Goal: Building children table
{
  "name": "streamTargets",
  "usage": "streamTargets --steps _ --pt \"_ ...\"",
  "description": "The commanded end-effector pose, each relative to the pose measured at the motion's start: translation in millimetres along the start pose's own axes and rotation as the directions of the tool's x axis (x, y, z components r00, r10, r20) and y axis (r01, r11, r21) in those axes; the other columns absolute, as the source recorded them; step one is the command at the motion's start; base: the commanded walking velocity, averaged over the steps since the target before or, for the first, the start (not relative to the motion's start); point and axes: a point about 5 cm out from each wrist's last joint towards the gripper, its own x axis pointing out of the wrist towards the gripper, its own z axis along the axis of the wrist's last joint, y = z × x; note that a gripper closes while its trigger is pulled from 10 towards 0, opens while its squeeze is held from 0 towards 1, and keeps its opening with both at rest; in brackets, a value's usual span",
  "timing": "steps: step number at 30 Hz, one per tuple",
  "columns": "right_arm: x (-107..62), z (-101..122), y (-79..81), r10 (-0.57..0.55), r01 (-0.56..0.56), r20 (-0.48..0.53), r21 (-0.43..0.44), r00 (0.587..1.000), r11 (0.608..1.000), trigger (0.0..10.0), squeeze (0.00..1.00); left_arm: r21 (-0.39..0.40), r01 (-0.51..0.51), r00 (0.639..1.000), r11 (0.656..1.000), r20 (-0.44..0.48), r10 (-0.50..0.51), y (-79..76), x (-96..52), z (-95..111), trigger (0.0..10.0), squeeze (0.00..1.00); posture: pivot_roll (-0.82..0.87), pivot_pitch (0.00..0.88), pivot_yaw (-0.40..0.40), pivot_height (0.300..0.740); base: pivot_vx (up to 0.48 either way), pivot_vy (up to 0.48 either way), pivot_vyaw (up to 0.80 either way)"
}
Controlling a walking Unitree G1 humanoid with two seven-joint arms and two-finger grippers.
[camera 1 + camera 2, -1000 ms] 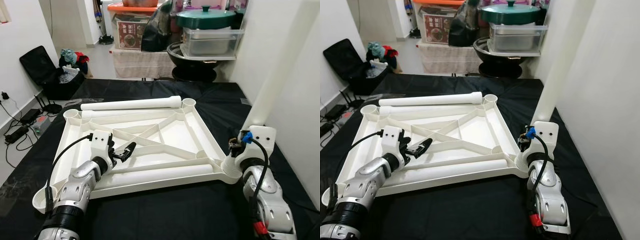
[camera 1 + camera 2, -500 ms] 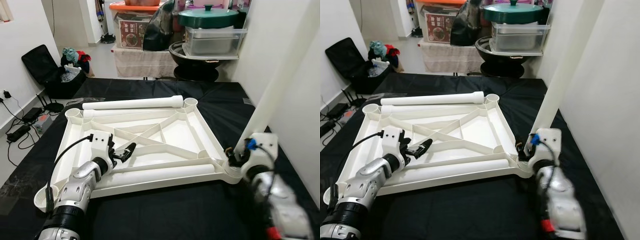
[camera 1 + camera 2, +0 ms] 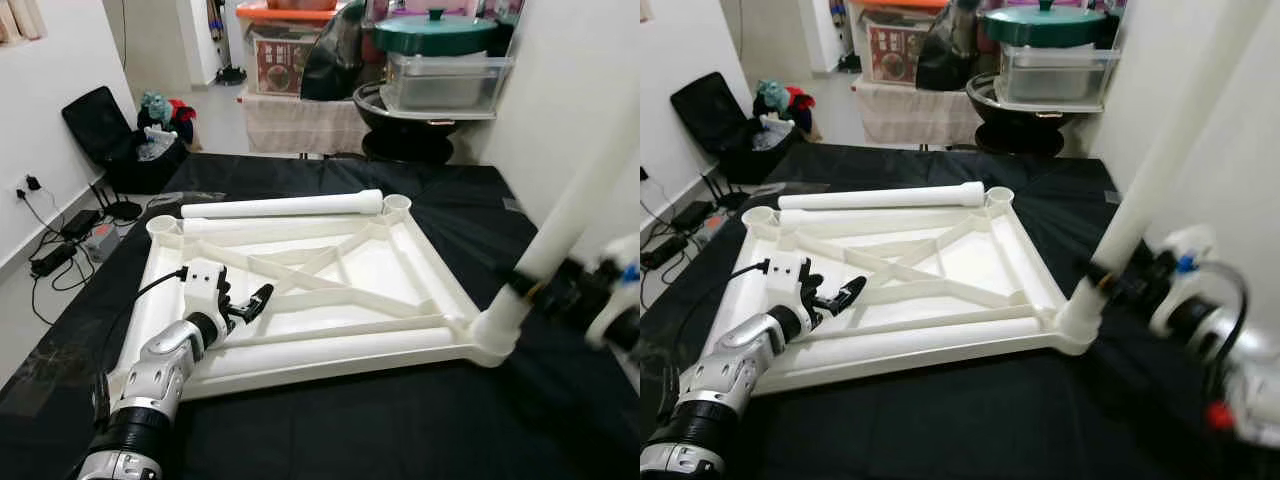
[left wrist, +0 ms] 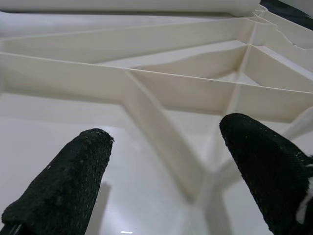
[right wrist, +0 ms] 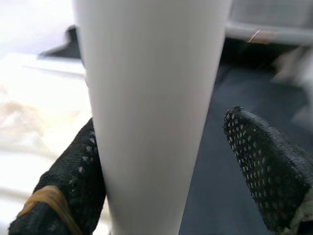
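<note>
Left gripper (image 3: 262,296) hovers fingers apart over the ribs of the upturned white tabletop (image 3: 330,270), holding nothing, same spot as a second ago. Right gripper (image 3: 1120,280) has swung out to the right and blurs; one finger touches the upright leg (image 3: 1160,150), the other stands off, so grip looks loose or releasing. That leg now leans right from its near-right corner socket (image 3: 492,340), earlier more upright, so probably not fully seated. Three loose legs (image 3: 285,208) lie along near and far edges.

White table leg (image 5: 151,112) between the spread right tool (image 5: 166,161) fingers.
</note>
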Motion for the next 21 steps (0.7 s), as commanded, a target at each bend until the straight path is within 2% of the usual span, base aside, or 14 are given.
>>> streamTargets --steps 1,2,9,11,14,15,17,18,19,20,21 --pt "-1.6 -2 -8.2 -0.019 0.019 0.004 0.01 1.0 1.0 6.4 0.0 0.015 0.0 1.0 1.0 -0.01 0.0 0.2 0.5 -1 10.0 0.0 0.03 0.0 -0.046 0.74 0.0 0.0 0.0" --pt "2.7 -1 -11.9 -0.033 0.032 0.023 0.029 0.999 0.999 0.0 0.0 0.016 -0.004 1.0 1.0 -0.008 0.004 1.6 -0.3 -1 10.0 0.0 0.04 0.0 -0.053 0.74 0.0 0.0 0.0" --pt "7.7 -2 -10.0 -0.083 0.078 0.077 0.059 0.994 0.995 0.0 0.0 0.017 -0.005 1.0 1.0 -0.01 0.006 2.3 -2.3 -3 10.0 0.0 0.04 0.0 -0.049 0.74 0.0 0.0 0.0" --pt "7.0 -3 -7.7 -0.086 0.082 0.075 0.057 0.993 0.995 0.0 0.0 0.018 -0.003 1.0 1.0 -0.011 0.003 1.8 -2.1 -3 10.0 0.0 0.04 0.0 -0.046 0.74 0.0 0.0 0.0" --pt "5.7 -7 4.4 -0.137 0.132 0.065 0.066 0.989 0.989 0.0 0.0 0.022 0.003 1.0 1.0 -0.012 -0.003 1.6 -0.1 -2 10.0 0.0 0.03 0.0 -0.036 0.74 0.0 0.0 0.0" --pt "6.7 -10 3.0 -0.198 0.195 0.042 0.071 0.979 0.978 0.0 0.0 0.024 0.005 1.0 1.0 -0.012 -0.004 1.7 0.5 -2 10.0 0.0 0.03 0.0 -0.036 0.74 0.0 0.0 0.0" --pt "6.7 -10 3.0 -0.198 0.195 0.042 0.071 0.979 0.978 0.0 0.0 0.024 0.005 1.0 1.0 -0.012 -0.004 1.7 0.5 -2 10.0 0.0 0.03 0.0 -0.036 0.74 0.0 0.0 0.0" --pt "6.9 -16 -0.1 -0.367 0.367 -0.019 0.051 0.93 0.929 0.0 0.0 0.026 0.007 1.0 1.0 -0.012 -0.006 2.0 0.5 -2 10.0 0.0 0.02 0.0 -0.032 0.74 0.0 0.0 0.0" --pt "3.8 -23 2.1 -0.555 0.557 -0.056 0.064 0.83 0.828 0.0 0.0 0.027 0.008 1.0 1.0 -0.013 -0.007 2.0 0.4 -2 10.0 0.0 0.02 0.0 -0.031 0.74 0.0 0.0 0.0" --pt "3.8 -23 2.1 -0.555 0.557 -0.056 0.064 0.83 0.828 0.0 0.0 0.027 0.008 1.0 1.0 -0.013 -0.007 2.0 0.4 -2 10.0 0.0 0.02 0.0 -0.031 0.74 0.0 0.0 0.0" --pt "-1.1 -31 11.7 -0.688 0.693 -0.086 0.06 0.72 0.718 0.0 0.0 0.028 0.008 1.0 1.0 -0.015 -0.007 1.6 0.4 -3 10.0 0.0 0.02 0.0 -0.031 0.74 0.0 0.0 0.0"
